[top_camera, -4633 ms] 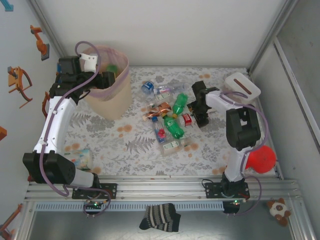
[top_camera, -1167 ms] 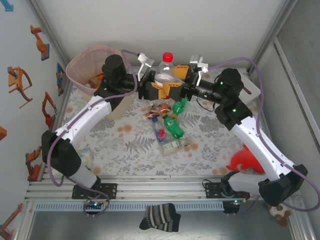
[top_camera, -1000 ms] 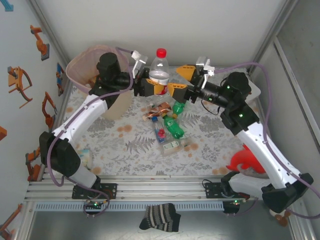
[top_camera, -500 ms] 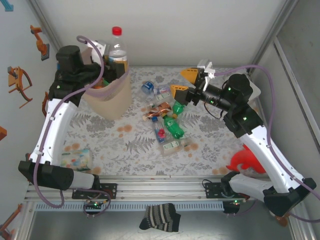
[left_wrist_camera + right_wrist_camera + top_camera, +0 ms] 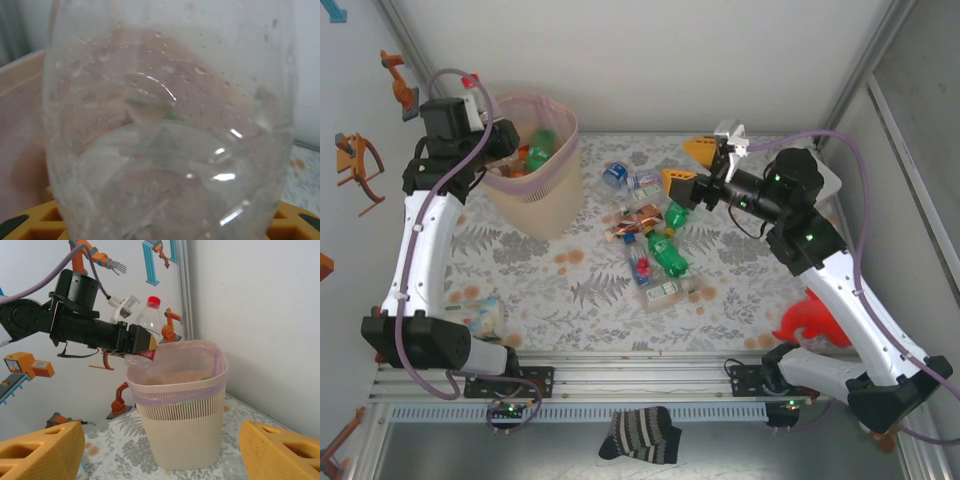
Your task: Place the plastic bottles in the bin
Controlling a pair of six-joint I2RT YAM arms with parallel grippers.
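Clear red-capped bottle [image 5: 146, 322], gripped by the left claw [image 5: 142, 344], has swung left over the bin [image 5: 180, 435]; right claw [image 5: 686, 165] stays spread.

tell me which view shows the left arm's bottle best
Right wrist: the whole red-capped bottle, in the jaws of the left gripper, over the bin rim. Left wrist: a blurred close-up of its body; top external: mostly its cap.

Floral table [image 5: 582, 292]: bin [image 5: 536, 205], scattered bottles [image 5: 668, 256]
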